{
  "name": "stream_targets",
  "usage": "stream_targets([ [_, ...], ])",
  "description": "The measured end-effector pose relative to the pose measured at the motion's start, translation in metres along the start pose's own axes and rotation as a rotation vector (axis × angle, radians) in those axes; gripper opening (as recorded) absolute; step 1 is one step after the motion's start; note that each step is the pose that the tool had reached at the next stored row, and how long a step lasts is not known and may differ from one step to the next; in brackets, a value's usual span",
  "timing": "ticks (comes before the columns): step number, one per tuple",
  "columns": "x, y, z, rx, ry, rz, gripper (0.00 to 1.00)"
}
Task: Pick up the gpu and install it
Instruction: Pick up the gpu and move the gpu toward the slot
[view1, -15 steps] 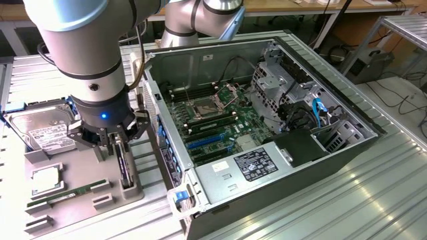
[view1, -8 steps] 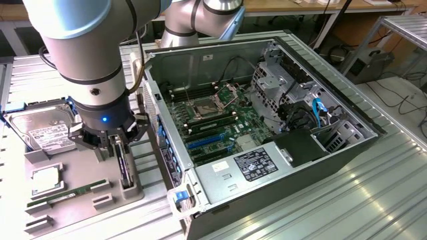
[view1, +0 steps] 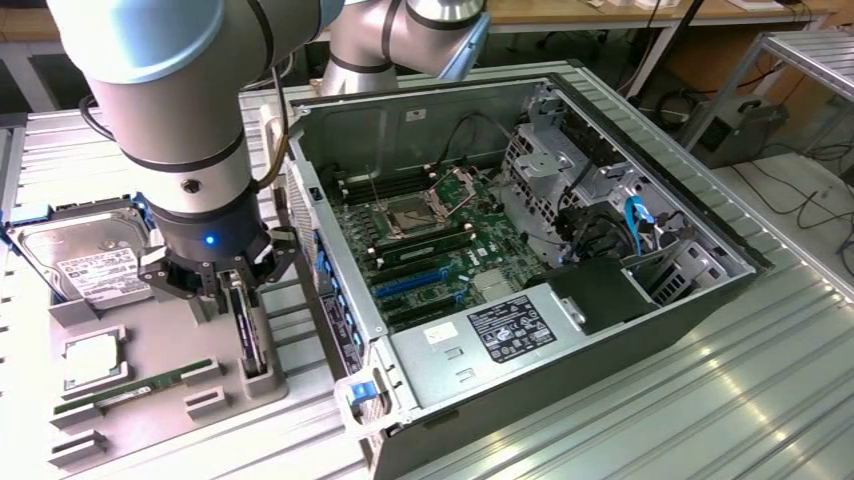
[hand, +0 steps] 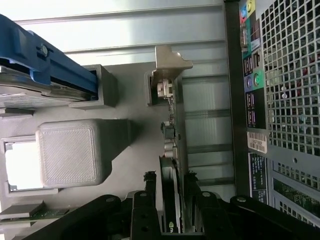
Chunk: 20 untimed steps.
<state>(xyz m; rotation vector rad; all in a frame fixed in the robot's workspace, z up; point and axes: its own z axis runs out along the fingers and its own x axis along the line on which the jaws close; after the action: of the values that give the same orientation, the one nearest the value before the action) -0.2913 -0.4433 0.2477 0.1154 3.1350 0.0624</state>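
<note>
The gpu stands on its long edge in a narrow slot of a grey holder tray, at the exterior view's left of the open computer case. Its silvery bracket end points away from the wrist. The end effector is down over the card's middle with its jaws spread. One black finger stands on each side of the card. Whether the pads touch the card cannot be told, and the card sits in its slot, not lifted.

The same tray holds three other parts. A silver hard drive with a white label and a blue frame lies at the far left. A square processor chip lies nearer. A narrow green memory stick lies along the near edge.

Just to the right of the tray, the case lies on its side with its panel off. Inside it are the green motherboard with blue expansion slots, the processor socket, a labelled power supply at the near end and a blue cable by the drive cage on the right. Tray and case both rest on a ribbed metal surface.
</note>
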Motion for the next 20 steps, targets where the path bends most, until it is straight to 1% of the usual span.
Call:
stream_targets([
  [4, 0.0006, 0.0001, 0.0010, -0.0013, 0.0001, 0.000, 0.36],
  [9, 0.0007, 0.0002, 0.0015, -0.0073, 0.0005, 0.000, 0.36],
  [10, 0.0007, 0.0002, 0.0015, -0.0078, 0.0006, 0.000, 0.35],
  [11, 0.0007, 0.0001, 0.0015, -0.0081, 0.0007, 0.000, 0.28],
  [12, 0.0007, 0.0002, 0.0015, -0.0081, 0.0006, 0.000, 0.26],
  [17, 0.0007, 0.0001, 0.0016, -0.0082, 0.0007, -0.002, 0.26],
  [20, 0.0007, 0.0001, 0.0016, -0.0084, 0.0022, -0.035, 0.26],
])
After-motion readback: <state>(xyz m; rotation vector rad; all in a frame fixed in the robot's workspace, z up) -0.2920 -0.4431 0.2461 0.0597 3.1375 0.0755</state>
